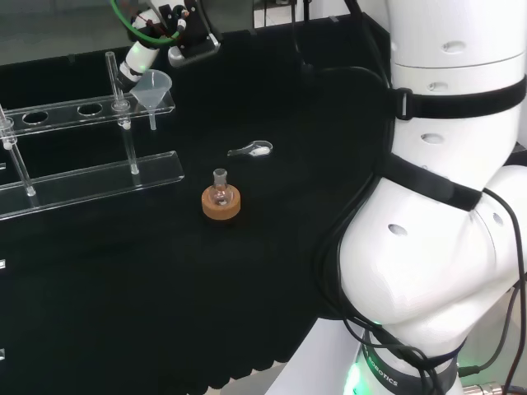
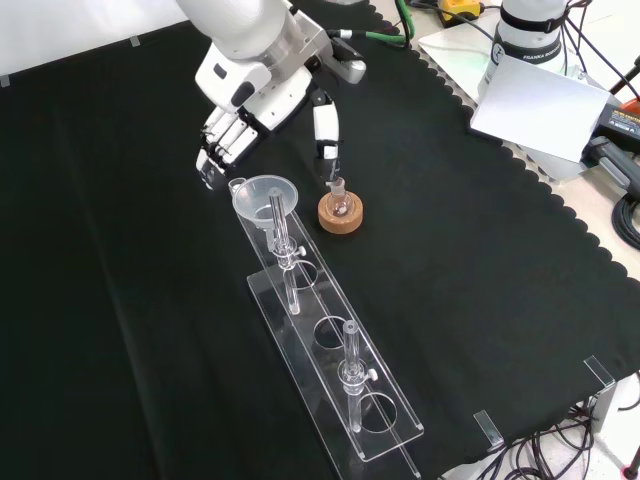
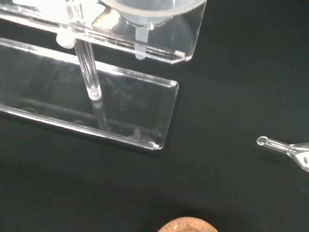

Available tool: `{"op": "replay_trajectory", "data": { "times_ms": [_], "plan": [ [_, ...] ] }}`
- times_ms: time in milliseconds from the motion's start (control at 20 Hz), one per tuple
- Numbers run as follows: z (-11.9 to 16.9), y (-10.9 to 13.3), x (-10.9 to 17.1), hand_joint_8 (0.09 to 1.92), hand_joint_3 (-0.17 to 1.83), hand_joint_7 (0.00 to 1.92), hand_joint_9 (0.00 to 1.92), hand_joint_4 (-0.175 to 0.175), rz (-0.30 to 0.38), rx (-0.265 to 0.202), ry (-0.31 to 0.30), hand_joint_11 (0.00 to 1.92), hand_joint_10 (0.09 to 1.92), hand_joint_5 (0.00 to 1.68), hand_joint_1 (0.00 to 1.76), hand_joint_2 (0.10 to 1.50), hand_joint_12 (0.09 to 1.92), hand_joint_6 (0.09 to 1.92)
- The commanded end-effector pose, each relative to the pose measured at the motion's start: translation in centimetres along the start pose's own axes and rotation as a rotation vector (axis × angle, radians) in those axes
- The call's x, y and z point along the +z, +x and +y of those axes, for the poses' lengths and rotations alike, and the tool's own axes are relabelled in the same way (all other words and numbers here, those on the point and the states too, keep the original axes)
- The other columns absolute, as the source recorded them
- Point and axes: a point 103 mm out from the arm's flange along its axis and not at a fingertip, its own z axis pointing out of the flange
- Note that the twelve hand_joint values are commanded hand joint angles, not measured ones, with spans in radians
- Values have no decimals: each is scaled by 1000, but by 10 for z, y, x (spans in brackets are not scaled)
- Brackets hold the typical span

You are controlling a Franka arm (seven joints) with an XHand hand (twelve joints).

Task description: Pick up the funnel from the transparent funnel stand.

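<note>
A clear funnel (image 1: pixel 153 85) (image 2: pixel 262 194) sits in the end hole of the transparent funnel stand (image 1: pixel 90 179) (image 2: pixel 335 400). Its stem hangs down through the top shelf. My hand (image 1: pixel 138 59) (image 2: pixel 238 95) hovers just beyond that end of the stand. It is open: its relaxed fingers (image 2: pixel 215 150) hang close to the funnel's rim without touching it. The thumb (image 2: pixel 325 120) reaches out toward a small flask. The wrist view shows the funnel (image 3: pixel 145 12) and the stand's base plate (image 3: pixel 125 111) from close up.
A small glass flask on a cork ring (image 1: pixel 221 202) (image 2: pixel 340 209) stands beside the stand's end. A little clear piece (image 1: pixel 251 149) (image 3: pixel 289 151) lies on the cloth near it. Upright clear posts (image 2: pixel 350 365) rise from the stand. Papers and devices (image 2: pixel 535 95) sit past the cloth's scalloped edge.
</note>
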Motion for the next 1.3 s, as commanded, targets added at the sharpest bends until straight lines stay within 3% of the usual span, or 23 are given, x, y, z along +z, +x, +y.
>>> {"op": "replay_trajectory", "data": {
  "times_ms": [50, 800, 1300],
  "plan": [
    [7, -2, 9, 87, 89, 0, 0, -31, -18, -15, 38, 119, 326, 0, 469, 743, 1522, 87],
    [30, -2, 29, 87, 74, 9, 0, -41, -45, 6, 45, 71, 534, 0, 483, 764, 1552, 87],
    [37, 0, 34, 87, 68, 47, 2, -48, -60, 8, 40, 57, 897, 9, 491, 775, 1572, 87]
  ]
}}
